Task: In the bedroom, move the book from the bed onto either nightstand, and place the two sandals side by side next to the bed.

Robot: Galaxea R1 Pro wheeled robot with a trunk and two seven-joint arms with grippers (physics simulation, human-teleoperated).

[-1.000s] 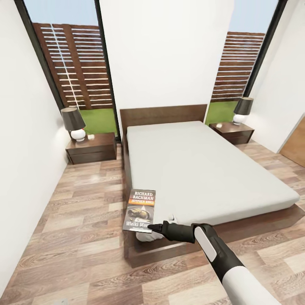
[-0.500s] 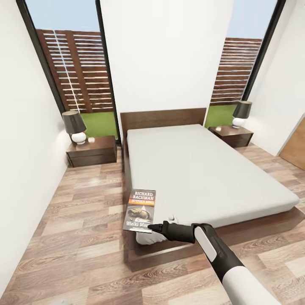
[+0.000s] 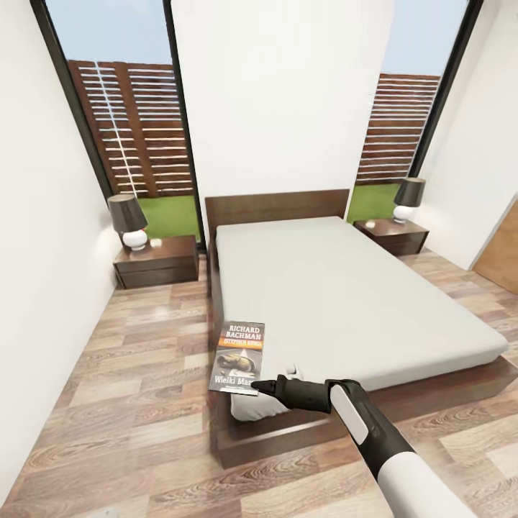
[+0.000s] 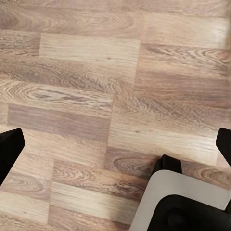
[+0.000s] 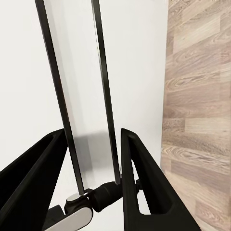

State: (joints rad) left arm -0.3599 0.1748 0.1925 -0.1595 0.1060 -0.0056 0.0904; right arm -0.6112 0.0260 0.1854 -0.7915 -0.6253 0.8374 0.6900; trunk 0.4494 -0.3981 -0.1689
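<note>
1. one of the task's three things, the book [image 3: 237,357], is already lifted: it hangs upright in the air, cover toward the head camera, over the near left corner of the bed [image 3: 345,302] and the floor [image 3: 129,403] beside it.
2. the right gripper [image 3: 260,387] pinches the book at its lower right corner; the fingers are drawn narrow onto that edge, and the rest of the book stands up and to the left of the fingertips.
3. in the right wrist view the two dark fingers [image 5: 139,192] stand either side of a thin edge-on slab, which i take for the book seen along its plane, though that is a judgement.
4. by my reading the book half is mid-way: off the mattress, not yet on a nightstand.
5. the left nightstand [image 3: 155,260] stands well apart from the book, past a stretch of floor, beside the headboard, with a lamp [image 3: 129,221] on it; the other nightstand [image 3: 392,235] is across the bed and farther off.
6. the sandals i cannot find anywhere here, so that half appears not yet begun.
7. the left gripper [image 4: 115,144] looks down at bare plank floor, its dark fingertips spread wide at the two sides and nothing between them.
</note>
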